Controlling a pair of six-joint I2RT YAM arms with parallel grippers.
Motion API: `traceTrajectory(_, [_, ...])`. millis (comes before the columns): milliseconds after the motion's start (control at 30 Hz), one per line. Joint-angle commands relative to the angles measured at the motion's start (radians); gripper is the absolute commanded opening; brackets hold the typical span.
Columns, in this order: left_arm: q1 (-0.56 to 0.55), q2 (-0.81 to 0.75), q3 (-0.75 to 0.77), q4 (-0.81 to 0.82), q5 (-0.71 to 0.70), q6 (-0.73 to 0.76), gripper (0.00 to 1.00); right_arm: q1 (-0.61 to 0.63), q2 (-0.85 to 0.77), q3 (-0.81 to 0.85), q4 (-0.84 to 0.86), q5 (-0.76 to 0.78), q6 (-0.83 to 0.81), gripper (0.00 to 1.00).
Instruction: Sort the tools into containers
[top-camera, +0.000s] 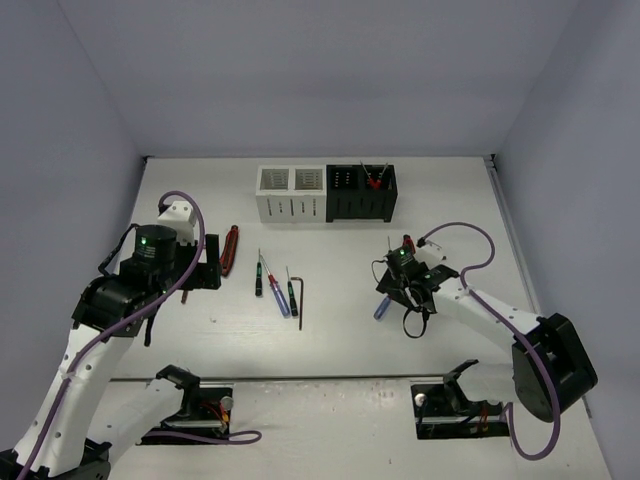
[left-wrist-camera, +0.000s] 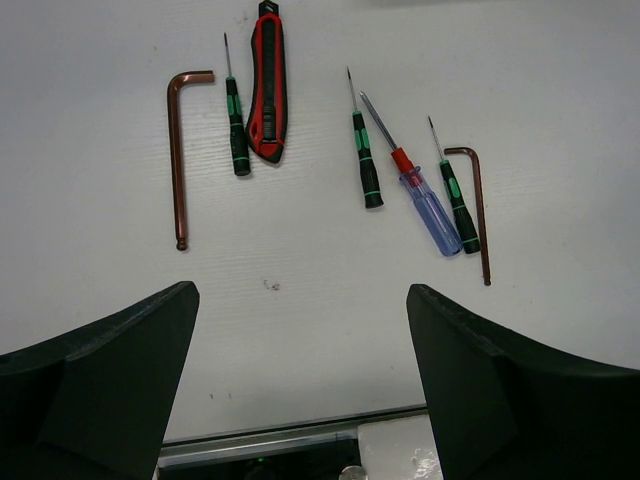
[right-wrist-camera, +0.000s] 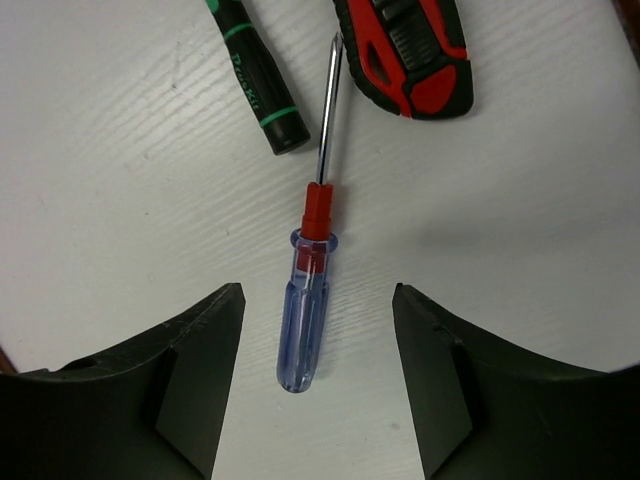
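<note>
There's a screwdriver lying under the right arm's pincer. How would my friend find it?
On the right side of the white table, find the right pincer, hanging open. A screwdriver lies flat between its fingers. Its see-through blue handle with a red collar sets it apart from the green-striped black screwdriver and the red-and-black tool near its tip.

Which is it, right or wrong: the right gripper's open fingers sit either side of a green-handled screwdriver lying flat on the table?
Wrong on colour. The screwdriver between the right gripper's open fingers has a clear blue handle, not green. The green-handled one lies further out, beyond the fingertips. The right wrist view shows it. The rest holds: it lies flat on the table.
</note>
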Motion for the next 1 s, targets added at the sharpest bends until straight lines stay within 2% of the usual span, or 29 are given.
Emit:
traceTrajectory(0, [-0.007,-0.005,0.018,0.010,0.003,0.013,0.82,0.011,0.048,-0.006,0.009,0.046,0.092,0.55])
traceTrajectory(467, [-0.010,-0.016,0.007,-0.011,-0.002,0.016,0.82,0.014,0.189,0.009,0.074,0.039,0.089,0.39])
traceTrajectory(600, [-0.010,-0.016,0.002,-0.011,-0.003,0.015,0.82,0.016,0.191,0.014,0.076,0.046,0.074,0.24])
traceTrajectory(667, [-0.010,-0.014,0.001,-0.010,-0.002,0.014,0.82,0.018,0.167,0.012,0.074,0.041,0.061,0.07])
traceTrajectory(733, [-0.010,-0.012,0.001,-0.009,-0.003,0.014,0.82,0.026,0.137,0.011,0.070,0.035,0.048,0.00])
traceTrajectory(967, [-0.010,0.009,0.016,-0.007,-0.007,0.013,0.82,0.078,-0.035,0.148,0.036,0.065,-0.116,0.00])
